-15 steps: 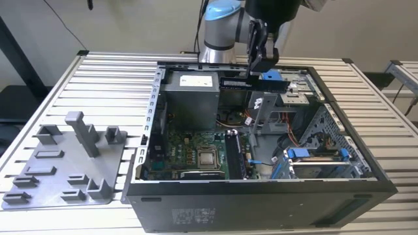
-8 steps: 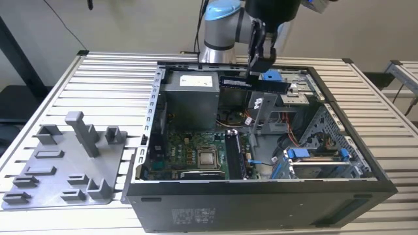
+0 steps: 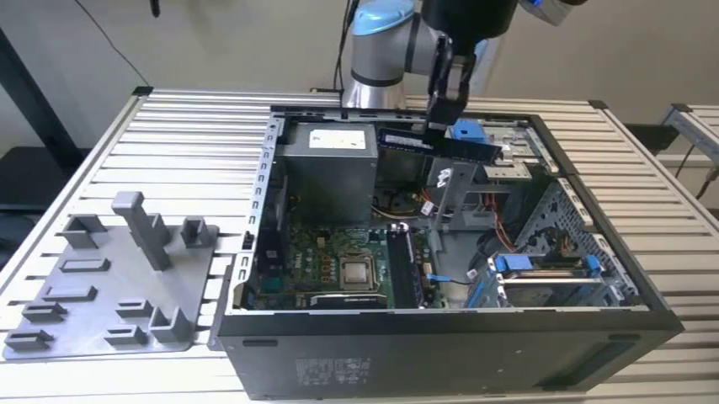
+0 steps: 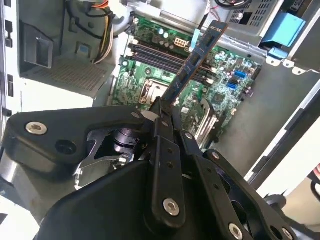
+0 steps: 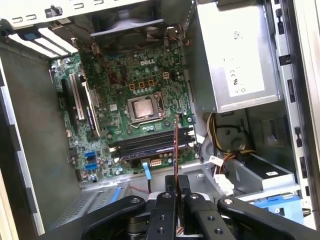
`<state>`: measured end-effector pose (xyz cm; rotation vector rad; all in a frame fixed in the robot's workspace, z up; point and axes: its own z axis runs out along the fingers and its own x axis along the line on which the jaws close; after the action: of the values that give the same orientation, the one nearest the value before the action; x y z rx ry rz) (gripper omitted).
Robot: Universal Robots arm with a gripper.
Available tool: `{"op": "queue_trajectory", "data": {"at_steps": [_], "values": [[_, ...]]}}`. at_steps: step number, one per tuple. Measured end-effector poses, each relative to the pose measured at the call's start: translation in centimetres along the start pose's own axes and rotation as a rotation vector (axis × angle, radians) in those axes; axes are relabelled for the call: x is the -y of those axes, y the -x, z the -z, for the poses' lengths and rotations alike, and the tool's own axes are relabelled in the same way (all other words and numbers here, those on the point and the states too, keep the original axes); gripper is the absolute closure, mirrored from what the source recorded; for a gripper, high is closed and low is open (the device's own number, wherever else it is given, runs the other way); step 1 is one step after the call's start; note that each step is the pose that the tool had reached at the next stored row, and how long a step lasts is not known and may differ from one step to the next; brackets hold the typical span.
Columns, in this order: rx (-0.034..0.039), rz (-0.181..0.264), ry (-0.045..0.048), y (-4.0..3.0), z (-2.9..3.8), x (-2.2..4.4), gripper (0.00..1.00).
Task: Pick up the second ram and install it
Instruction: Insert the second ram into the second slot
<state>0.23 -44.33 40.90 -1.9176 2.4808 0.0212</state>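
The second ram (image 3: 472,150) is a long, dark, flat stick held level above the open computer case (image 3: 261,219). My gripper (image 3: 436,130) is shut on it from above, near the stick's middle. In the second wrist view, the ram (image 4: 197,57) juts out from my gripper (image 4: 162,111) toward the green motherboard (image 4: 150,37). In the first wrist view, the ram (image 5: 176,145) shows edge-on between my gripper's fingers (image 5: 170,200), turned crosswise to the dark memory slots (image 5: 145,145) beside the processor socket (image 5: 144,107). It hangs above the board, apart from the slots.
The grey power supply (image 3: 326,172) stands at the case's back. A drive cage with blue clips (image 3: 540,268) fills the exterior view's right of the case. A grey plastic fixture with an upright post (image 3: 141,227) lies on the slatted table (image 3: 191,143).
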Motion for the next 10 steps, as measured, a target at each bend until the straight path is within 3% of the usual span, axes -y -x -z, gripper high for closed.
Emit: {"op": "queue_trajectory", "data": {"at_steps": [10], "values": [[0.0009,-0.114,-0.0015,0.0,-0.01,0.0,0.87]]}}
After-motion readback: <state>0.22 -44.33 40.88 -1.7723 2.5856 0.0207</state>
